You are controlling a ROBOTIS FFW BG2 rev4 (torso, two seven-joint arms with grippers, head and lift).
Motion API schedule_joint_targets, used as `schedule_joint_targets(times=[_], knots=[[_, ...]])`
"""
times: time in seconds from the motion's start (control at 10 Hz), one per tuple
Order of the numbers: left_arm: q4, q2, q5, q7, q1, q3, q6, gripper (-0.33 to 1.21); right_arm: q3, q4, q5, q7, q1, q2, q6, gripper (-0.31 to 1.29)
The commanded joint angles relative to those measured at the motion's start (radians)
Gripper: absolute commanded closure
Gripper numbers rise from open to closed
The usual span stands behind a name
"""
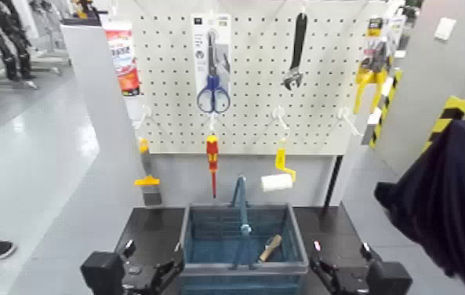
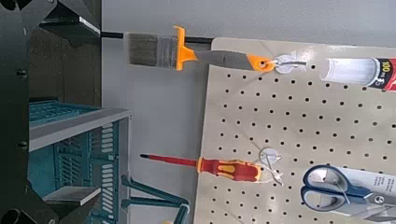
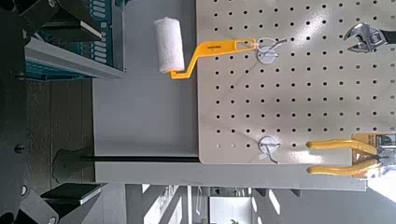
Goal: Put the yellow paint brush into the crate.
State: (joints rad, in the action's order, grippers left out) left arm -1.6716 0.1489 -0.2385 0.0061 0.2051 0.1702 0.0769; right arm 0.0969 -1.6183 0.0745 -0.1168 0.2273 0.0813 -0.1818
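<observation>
The yellow paint brush point(image 1: 147, 183) hangs bristles down from a hook at the pegboard's lower left edge; in the left wrist view point(image 2: 177, 50) its grey bristles and orange band are plain. The blue-teal crate point(image 1: 204, 235) stands on the dark table below the board with its arched handle upright. It also shows in the left wrist view point(image 2: 65, 140) and in the right wrist view point(image 3: 84, 42). My left gripper point(image 1: 154, 265) is open and empty, low at the crate's front left. My right gripper point(image 1: 337, 265) is open and empty at the crate's front right. Both are far below the brush.
The pegboard point(image 1: 251, 78) holds blue scissors point(image 1: 213, 94), a black wrench point(image 1: 296, 51), a red-and-yellow screwdriver point(image 1: 212, 157), a yellow-handled roller point(image 1: 279, 174) and yellow pliers point(image 1: 370, 78). A wooden-handled tool point(image 1: 270, 248) lies in the crate. A dark cloth point(image 1: 447, 204) hangs at the right.
</observation>
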Motion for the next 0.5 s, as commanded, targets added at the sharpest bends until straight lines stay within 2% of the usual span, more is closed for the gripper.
schedule_joint_targets(times=[0.1,0.5], knots=[[0.0,-0.003,0.001,0.0,0.002,-0.003,-0.002,0.11,0.0,-0.002,-0.001,0.0,0.001,0.0,0.002,0.16],[-0.003,-0.005,0.002,0.0,0.007,-0.008,-0.005,0.11,0.0,-0.002,-0.001,0.0,0.004,-0.003,0.002,0.15]])
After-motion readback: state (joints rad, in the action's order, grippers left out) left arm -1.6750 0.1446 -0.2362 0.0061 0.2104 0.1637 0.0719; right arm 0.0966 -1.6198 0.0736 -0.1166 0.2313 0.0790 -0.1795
